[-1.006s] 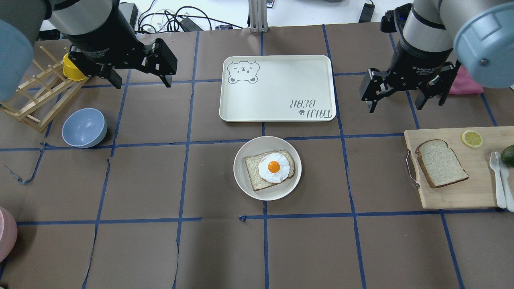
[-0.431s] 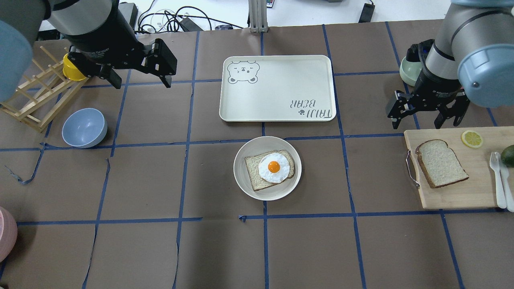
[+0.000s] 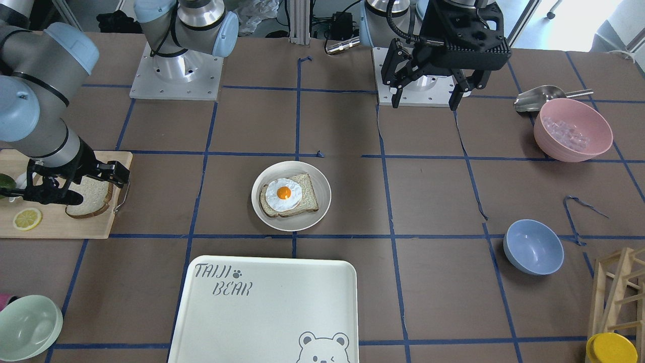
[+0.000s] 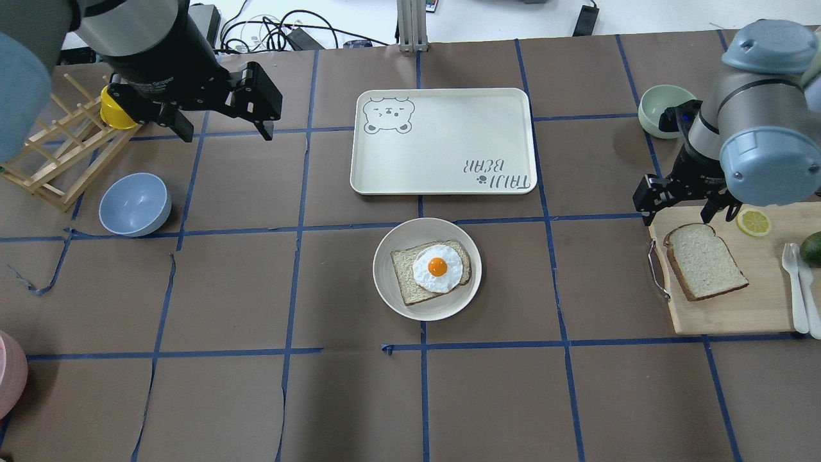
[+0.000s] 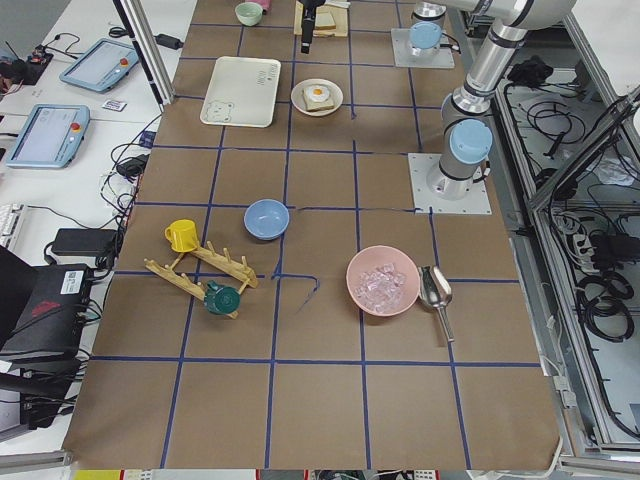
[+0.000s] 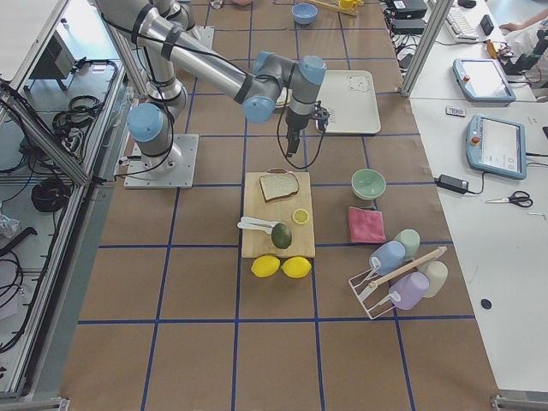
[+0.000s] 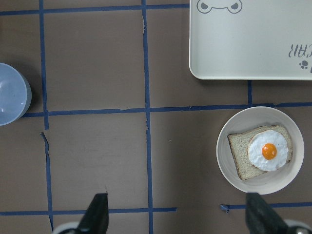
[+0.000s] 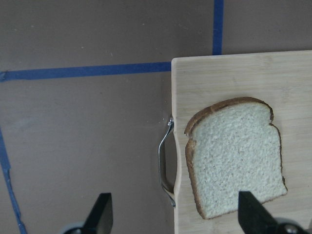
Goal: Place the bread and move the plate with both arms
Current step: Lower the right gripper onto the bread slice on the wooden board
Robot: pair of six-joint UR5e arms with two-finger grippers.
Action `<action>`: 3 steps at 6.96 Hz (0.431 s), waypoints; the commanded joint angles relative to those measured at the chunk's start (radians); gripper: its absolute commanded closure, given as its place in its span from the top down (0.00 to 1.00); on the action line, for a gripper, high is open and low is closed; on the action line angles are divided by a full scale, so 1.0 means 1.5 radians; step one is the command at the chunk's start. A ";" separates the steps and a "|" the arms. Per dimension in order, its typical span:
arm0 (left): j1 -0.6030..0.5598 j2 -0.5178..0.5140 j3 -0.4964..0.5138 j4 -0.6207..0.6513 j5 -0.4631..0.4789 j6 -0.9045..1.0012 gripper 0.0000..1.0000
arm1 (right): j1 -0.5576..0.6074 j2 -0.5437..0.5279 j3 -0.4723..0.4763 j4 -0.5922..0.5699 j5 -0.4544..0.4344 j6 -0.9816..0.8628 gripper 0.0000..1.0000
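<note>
The plain bread [image 4: 704,261] lies flat on a wooden cutting board [image 4: 763,301] at the right; it also shows in the right wrist view [image 8: 236,156]. The round off-white plate [image 4: 426,309] sits at the table's middle and holds a slice topped with a fried egg [image 4: 437,267]. My right gripper [image 4: 689,212] is open and empty, hovering over the board's far left corner, just beyond the bread; its fingers [image 8: 253,212] straddle the board's left edge in its wrist view. My left gripper [image 4: 226,128] is open and empty, high at the far left, well away from the plate [image 7: 263,186].
A cream "TAIJI BEAR" tray [image 4: 442,141] lies just beyond the plate. A blue bowl [image 4: 135,204], a wooden rack [image 4: 58,160] and a yellow cup [image 4: 115,109] are at the left. A green bowl [image 4: 664,110] stands behind my right gripper. A lemon slice [image 4: 753,222], cutlery [image 4: 798,289] and an avocado [image 4: 811,249] share the board.
My right gripper has moved right and toward the robot, lowering from beside the tray to over the cutting board's far left corner. The left arm, bread and plate have not moved.
</note>
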 commanded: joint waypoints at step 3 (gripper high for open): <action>-0.001 0.000 0.000 0.000 0.000 0.000 1.00 | -0.031 0.077 0.004 -0.023 -0.034 -0.006 0.70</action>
